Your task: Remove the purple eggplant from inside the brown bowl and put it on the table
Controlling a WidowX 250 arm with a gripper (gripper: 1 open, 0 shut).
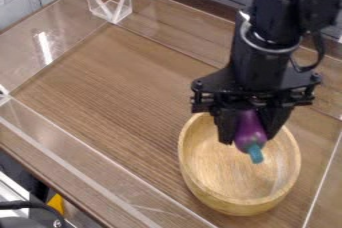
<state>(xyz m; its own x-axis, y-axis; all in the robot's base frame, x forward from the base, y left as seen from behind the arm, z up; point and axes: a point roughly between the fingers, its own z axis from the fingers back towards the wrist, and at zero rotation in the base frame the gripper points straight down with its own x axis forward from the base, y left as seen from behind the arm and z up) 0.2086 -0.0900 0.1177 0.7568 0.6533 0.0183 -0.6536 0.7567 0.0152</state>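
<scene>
My gripper (251, 130) hangs over the brown bowl (214, 177) at the front right of the table (120, 82). Its black fingers are shut on the purple eggplant (253, 130), which hangs nearly upright with its teal stem cap pointing down. The eggplant is lifted above the bowl's floor, roughly level with the rim, near the bowl's back side. The bowl's inside looks otherwise bare.
Low clear acrylic walls (54, 42) border the tabletop on the left and front. A small clear stand (110, 4) sits at the back left corner. Open wood surface lies left of the bowl.
</scene>
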